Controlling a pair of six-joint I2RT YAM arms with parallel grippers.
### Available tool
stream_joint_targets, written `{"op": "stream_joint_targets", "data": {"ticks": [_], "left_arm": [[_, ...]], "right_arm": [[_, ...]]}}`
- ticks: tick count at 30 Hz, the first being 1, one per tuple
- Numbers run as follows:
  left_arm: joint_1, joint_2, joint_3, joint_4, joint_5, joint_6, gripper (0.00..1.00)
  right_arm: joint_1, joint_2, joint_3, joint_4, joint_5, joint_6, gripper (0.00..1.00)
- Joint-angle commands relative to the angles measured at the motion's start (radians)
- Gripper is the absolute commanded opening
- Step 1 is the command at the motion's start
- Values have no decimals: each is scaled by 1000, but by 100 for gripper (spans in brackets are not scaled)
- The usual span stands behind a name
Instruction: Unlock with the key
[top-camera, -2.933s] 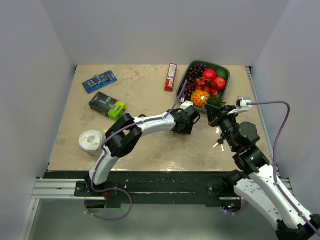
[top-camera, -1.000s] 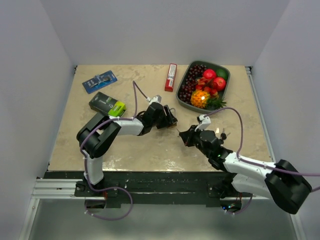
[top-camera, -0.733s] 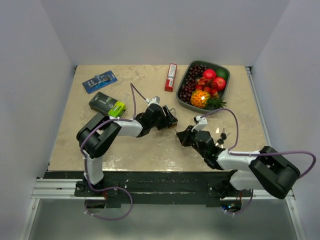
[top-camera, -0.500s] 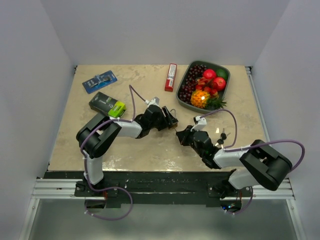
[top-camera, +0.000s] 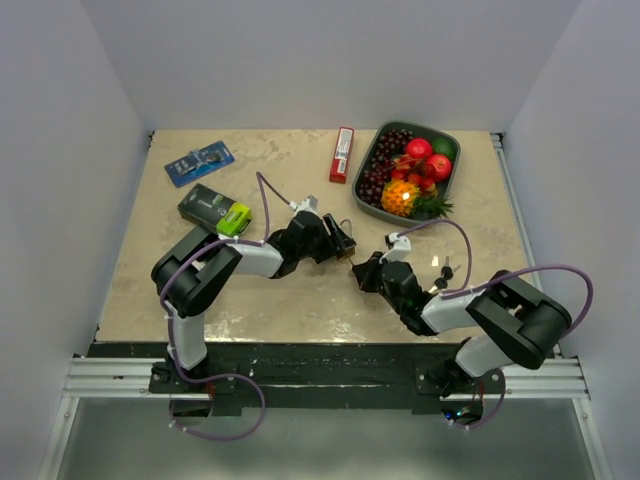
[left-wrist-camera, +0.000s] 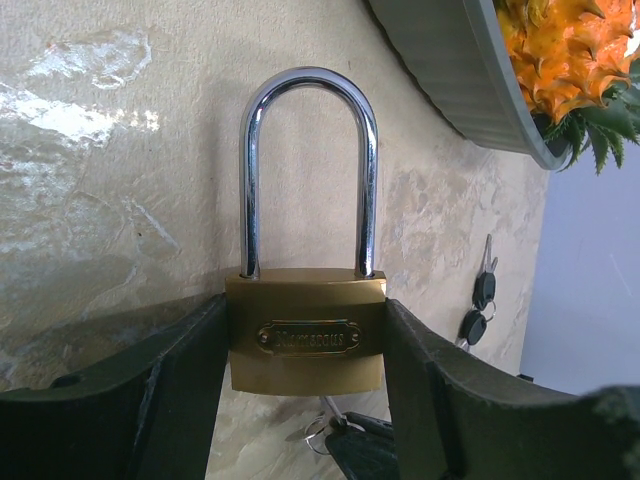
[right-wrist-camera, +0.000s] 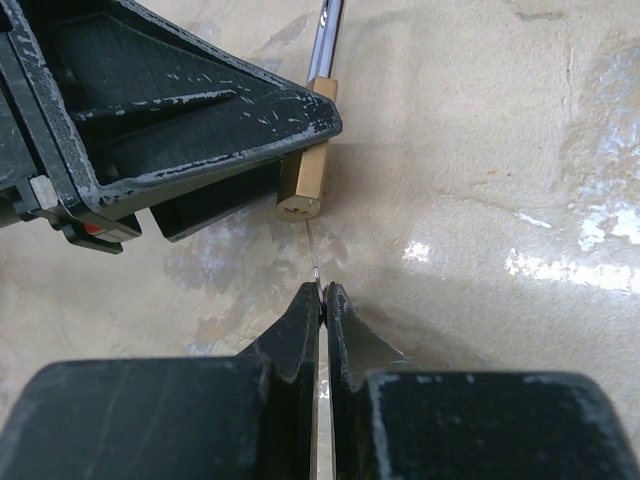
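A brass padlock (left-wrist-camera: 305, 335) with a steel shackle (left-wrist-camera: 305, 170) is held by its body between the fingers of my left gripper (left-wrist-camera: 305, 372), low over the table. The top view shows that left gripper (top-camera: 343, 243) mid-table. My right gripper (right-wrist-camera: 322, 292) is shut on a thin key (right-wrist-camera: 314, 262). The key's blade runs straight up to the padlock's (right-wrist-camera: 302, 185) bottom face and meets it at the keyhole. From above, the right gripper (top-camera: 362, 270) sits just right of the lock. The shackle stands closed in the body.
Spare keys on a ring (top-camera: 440, 275) lie just behind the right arm. A grey tray (top-camera: 368, 203) of fruit stands at the back right. A red bar (top-camera: 342, 154), a green-black box (top-camera: 214, 210) and a blue packet (top-camera: 199, 162) lie behind and to the left.
The right gripper came away from the tray toward mid-table. Over the last second the right gripper crept left until the key met the padlock's underside; the left gripper barely moved.
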Motion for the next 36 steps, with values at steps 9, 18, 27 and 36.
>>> {"op": "stream_joint_targets", "data": {"ticks": [9,18,27,36], "left_arm": [[1,-3,-38,-76,6,-1,0],[3,-6,-41,-77,6,-3,0],[4,-5,-43,-76,11,-4,0],[4,-3,-43,-71,12,-18,0]], "right_arm": [[10,35,61,80,45,1,0],[10,57,74,45,97,27,0],[10,48,51,90,136,32,0],[16,40,32,146,157,24,0]]}}
